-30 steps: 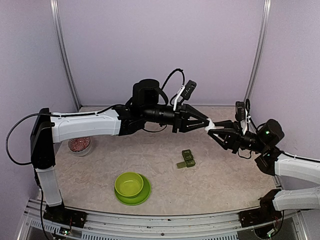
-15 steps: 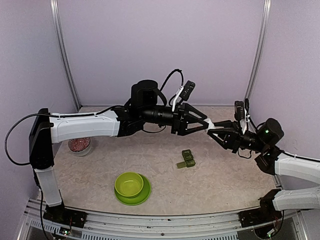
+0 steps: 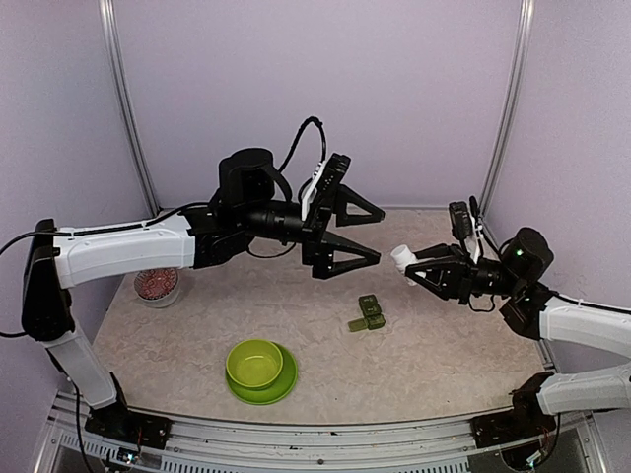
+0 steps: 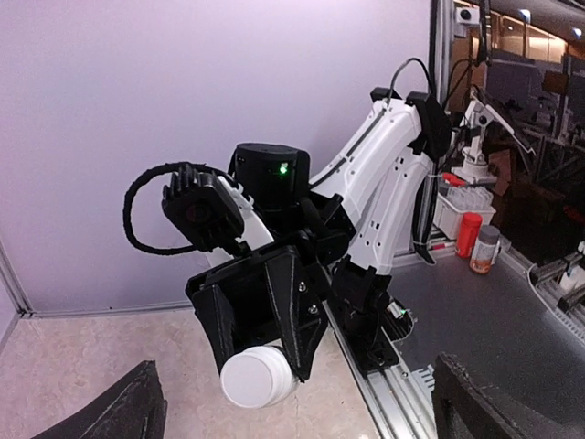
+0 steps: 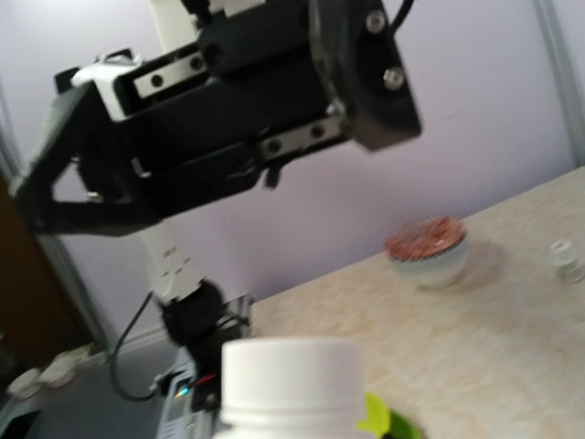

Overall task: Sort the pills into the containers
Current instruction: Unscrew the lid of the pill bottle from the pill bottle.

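The pill box (image 3: 367, 313) is seen on the table (image 3: 444, 345) just right of centre in the top view, touched by neither arm. The left gripper (image 3: 367, 235) is held spread wide and empty, higher in the frame. A white bottle (image 3: 400, 256) is clamped in the right gripper (image 3: 414, 266) at centre right. A lime-green bowl (image 3: 254, 363) is seen at lower left.

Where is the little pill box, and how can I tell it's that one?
Look at the beige table, near its middle. To the right of the big lime-green bowl and farther back lies the pill box. It is much smaller, darker green, and made of little squares joined together.
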You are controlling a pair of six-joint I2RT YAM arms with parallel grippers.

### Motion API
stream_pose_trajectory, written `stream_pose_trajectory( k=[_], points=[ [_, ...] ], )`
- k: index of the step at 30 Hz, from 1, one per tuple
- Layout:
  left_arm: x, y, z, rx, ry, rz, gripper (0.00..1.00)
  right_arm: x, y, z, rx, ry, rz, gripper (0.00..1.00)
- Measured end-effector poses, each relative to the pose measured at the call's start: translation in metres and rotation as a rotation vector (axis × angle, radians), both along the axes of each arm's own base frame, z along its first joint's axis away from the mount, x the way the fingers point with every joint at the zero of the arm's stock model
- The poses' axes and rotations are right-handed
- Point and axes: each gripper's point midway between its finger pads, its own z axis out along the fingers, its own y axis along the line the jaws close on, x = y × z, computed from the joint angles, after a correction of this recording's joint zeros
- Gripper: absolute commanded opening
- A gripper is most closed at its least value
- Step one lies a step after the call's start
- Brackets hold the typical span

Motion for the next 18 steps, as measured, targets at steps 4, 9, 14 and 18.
stream_pose_trajectory(
  k=[4, 9, 14, 18],
  points=[
    [-0.005, 0.002, -0.013, 0.030, -0.087, -0.029, 0.92, -0.004, 0.004, -0.004, -0.015, 0.049, 0.060, 0.17],
    [-0.012, 0.004, -0.031, 0.086, -0.157, -0.068, 0.82, -0.014, 0.008, -0.011, -0.038, 0.123, 0.150, 0.17],
    [-0.022, 0.004, -0.030, 0.088, -0.237, -0.109, 0.73, -0.027, 0.016, -0.014, -0.062, 0.167, 0.258, 0.17],
    [-0.029, 0.001, -0.037, 0.100, -0.243, -0.136, 0.67, -0.035, 0.021, -0.014, -0.068, 0.175, 0.308, 0.17]
  ],
)
